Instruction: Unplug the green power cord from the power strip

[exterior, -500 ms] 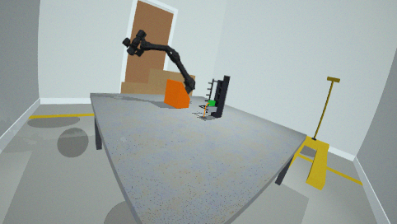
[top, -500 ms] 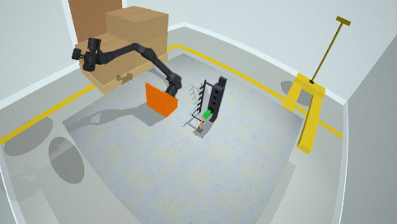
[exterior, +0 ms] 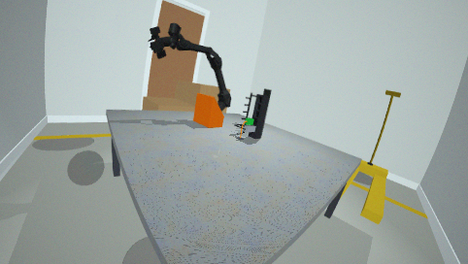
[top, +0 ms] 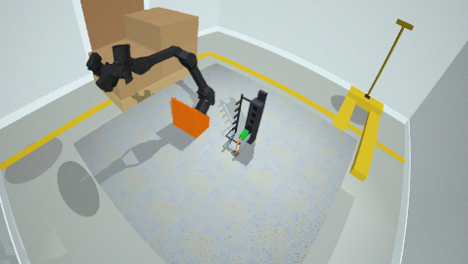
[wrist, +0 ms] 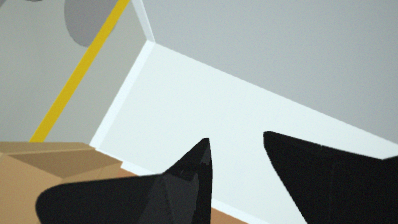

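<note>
The power strip (top: 256, 115) (exterior: 262, 113) stands upright, dark, on the table. The green plug (top: 244, 134) (exterior: 250, 121) is against its lower part, on the side facing the arm. How deep it sits in a socket is too small to tell. A thin orange line (top: 238, 145) (exterior: 242, 130) runs down from the plug. My gripper (top: 97, 73) (exterior: 154, 43) (wrist: 236, 141) is partly open and empty, with a gap between its fingertips. It hangs high at the left, far from the plug, cord and strip.
An orange block (top: 190, 117) (exterior: 209, 112) stands beside the arm's base, on the side away from the strip. A thin black pronged frame (top: 237, 115) (exterior: 246, 106) stands close beside the strip. Cardboard boxes (top: 162, 31) (wrist: 35, 182) are behind the arm.
</note>
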Robot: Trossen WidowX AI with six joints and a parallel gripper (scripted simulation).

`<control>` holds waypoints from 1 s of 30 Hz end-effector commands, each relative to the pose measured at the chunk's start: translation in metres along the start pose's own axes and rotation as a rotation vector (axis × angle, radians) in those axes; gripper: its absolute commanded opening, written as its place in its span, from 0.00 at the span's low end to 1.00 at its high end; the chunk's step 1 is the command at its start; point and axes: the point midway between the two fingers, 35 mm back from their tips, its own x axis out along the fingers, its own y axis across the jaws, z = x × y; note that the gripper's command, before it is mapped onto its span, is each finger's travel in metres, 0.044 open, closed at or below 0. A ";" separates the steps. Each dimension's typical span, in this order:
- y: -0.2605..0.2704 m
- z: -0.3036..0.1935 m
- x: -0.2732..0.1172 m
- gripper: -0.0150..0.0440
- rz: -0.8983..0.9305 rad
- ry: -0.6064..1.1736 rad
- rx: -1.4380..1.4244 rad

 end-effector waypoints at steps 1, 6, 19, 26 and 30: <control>-0.016 0.033 -0.041 0.53 -0.083 -0.150 0.096; -0.029 0.081 -0.118 0.53 -0.143 -0.405 0.237; 0.035 0.168 -0.329 0.53 0.185 -0.989 0.484; 0.116 0.178 -0.429 0.53 0.584 -1.089 0.544; 0.170 0.170 -0.477 0.53 0.836 -1.041 0.566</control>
